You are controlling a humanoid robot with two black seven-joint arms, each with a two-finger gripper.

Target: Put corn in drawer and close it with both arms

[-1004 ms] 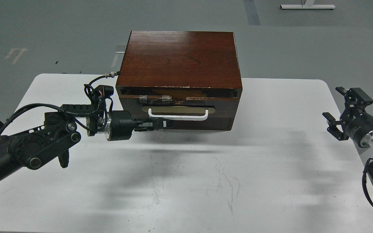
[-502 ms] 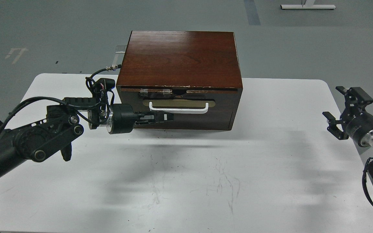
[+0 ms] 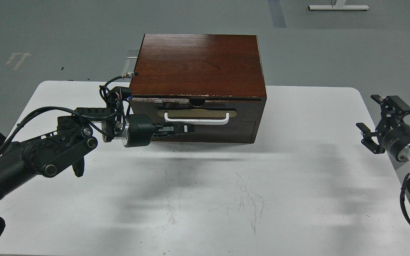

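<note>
The drawer (image 3: pixel 247 113) sits at the top of the dark-brown cabinet (image 3: pixel 198 64), pushed in almost flush with the cabinet front. Its white bar handle (image 3: pixel 196 121) lies on a tan oval plate. My left gripper (image 3: pixel 185 128) is shut and empty. It points right, and its tips lie against the cabinet front just below the handle's left half. My right gripper (image 3: pixel 366 111) is open and empty, off the table's right edge and far from the cabinet. The corn is out of view.
The cabinet stands at the back middle of the white table (image 3: pixel 205 199). A plain dark panel (image 3: pixel 233 133) without a handle lies below the drawer. My left arm's loose cables (image 3: pixel 114 89) hang by the cabinet's left front corner. Grey floor lies beyond the table.
The drawer has slid in from slightly open to almost flush. My left gripper has moved forward and right along the cabinet front. The right gripper has barely shifted.
</note>
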